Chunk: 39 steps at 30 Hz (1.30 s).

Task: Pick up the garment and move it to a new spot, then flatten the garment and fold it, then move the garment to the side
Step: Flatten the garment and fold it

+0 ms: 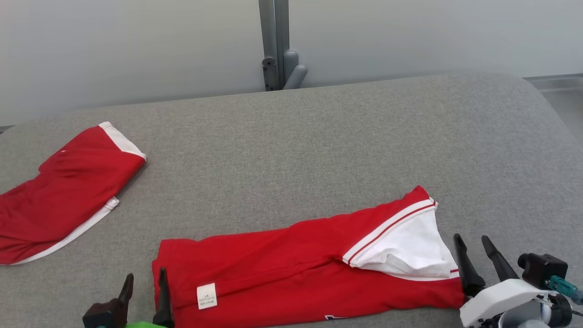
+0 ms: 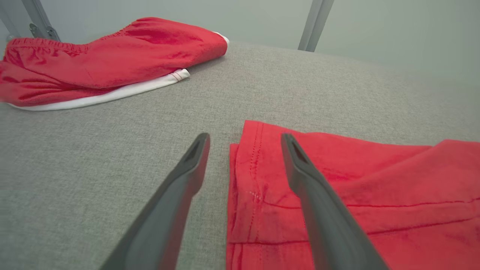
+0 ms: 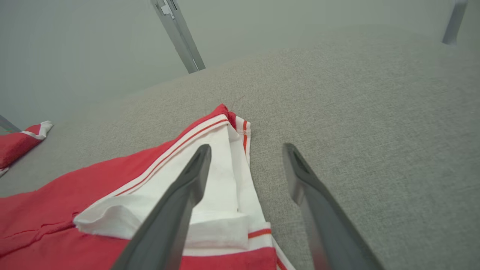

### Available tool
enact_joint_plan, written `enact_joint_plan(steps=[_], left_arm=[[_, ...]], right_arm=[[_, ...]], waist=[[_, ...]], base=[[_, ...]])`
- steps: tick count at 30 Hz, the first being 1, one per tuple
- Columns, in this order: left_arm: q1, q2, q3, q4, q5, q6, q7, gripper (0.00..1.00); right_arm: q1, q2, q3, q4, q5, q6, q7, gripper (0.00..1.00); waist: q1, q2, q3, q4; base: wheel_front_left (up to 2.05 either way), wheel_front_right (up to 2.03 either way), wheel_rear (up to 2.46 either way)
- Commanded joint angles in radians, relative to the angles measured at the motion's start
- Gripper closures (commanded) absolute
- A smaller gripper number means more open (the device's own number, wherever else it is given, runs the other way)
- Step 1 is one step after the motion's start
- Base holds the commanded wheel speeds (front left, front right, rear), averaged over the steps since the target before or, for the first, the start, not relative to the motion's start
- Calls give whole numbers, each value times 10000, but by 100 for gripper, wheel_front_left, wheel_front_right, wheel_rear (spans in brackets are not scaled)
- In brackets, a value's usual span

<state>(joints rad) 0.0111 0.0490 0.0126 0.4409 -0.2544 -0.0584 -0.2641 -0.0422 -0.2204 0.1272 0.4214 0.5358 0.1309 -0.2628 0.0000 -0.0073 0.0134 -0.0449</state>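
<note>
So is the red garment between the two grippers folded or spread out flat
Folded. The red garment lies as a long narrow band, layers stacked at its left edge, white trim doubled over at its right end.

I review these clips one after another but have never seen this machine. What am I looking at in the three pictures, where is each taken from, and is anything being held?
This is a two-armed robot working over a grey padded surface. The head view looks down from its head; the other two look along each arm's own dark fingers. A long red garment lies folded along the near edge, its white panel at the right end. The left gripper stands open astride the garment's left edge, as the left wrist view shows. The right gripper is open at the right end, one finger over the white panel. Nothing is held. A second red garment lies at far left.
</note>
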Motion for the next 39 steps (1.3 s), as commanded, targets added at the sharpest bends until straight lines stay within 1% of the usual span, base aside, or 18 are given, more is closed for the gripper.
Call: enact_joint_plan(steps=[1, 4, 7, 11, 14, 21, 22, 29, 36, 37, 38, 39], left_arm=[[283, 32, -11, -131, 131, 113, 0, 0], [585, 31, -158, -408, 283, 207, 0, 0], [761, 31, -359, -550, 441, 297, 0, 0], [885, 34, -558, -594, 514, 323, 0, 0], [888, 34, -570, -634, 532, 359, 0, 0], [793, 34, -590, -811, 715, 356, 0, 0], [793, 34, -590, -811, 715, 356, 0, 0], [705, 34, -696, -895, 779, 319, 0, 0], [510, 31, -615, -909, 784, 295, 0, 0], [516, 32, -618, -906, 782, 290, 0, 0], [503, 32, -622, -902, 771, 290, 0, 0], [478, 32, -627, -901, 759, 295, 0, 0]], right_arm=[[47, 123, 10, -183, -199, -5, -26, 0], [84, 238, 121, -449, -497, -5, -26, 0], [97, 341, 340, -385, -710, -5, -26, 0], [25, 334, 545, -63, -865, -5, -26, 0], [-71, 343, 339, 340, -1001, -5, -26, 0], [-565, 379, -133, 1637, -1404, -5, -26, 0], [-565, 379, -133, 1637, -1404, -5, -26, 0], [-1492, 429, -466, 3278, -1665, -5, 39, 0], [-2175, 609, -396, 4597, -1187, -5, 507, 0], [-2216, 614, -364, 4752, -1140, -5, 597, 2], [-2234, 626, -283, 4907, -1052, -5, 682, 25], [-2270, 654, -248, 5038, -923, -5, 759, 54]], waist=[[0, 73, -75, 60], [0, 73, -212, 172], [0, 73, -348, 319], [0, 73, -437, 491], [0, 73, -439, 575], [0, 73, -201, 840], [0, 73, -201, 840], [0, 73, 97, 1245], [0, 73, 368, 1472], [0, 73, 393, 1487], [0, 73, 425, 1499], [0, 73, 458, 1509]], base=[[0, 0, 0], [0, 0, 0], [0, 0, 0], [0, 0, 0], [0, 0, 0], [0, 0, 0], [0, 0, 0], [0, 0, 0], [0, 0, 0], [0, 0, 0], [0, 0, 0], [0, 0, 0]])
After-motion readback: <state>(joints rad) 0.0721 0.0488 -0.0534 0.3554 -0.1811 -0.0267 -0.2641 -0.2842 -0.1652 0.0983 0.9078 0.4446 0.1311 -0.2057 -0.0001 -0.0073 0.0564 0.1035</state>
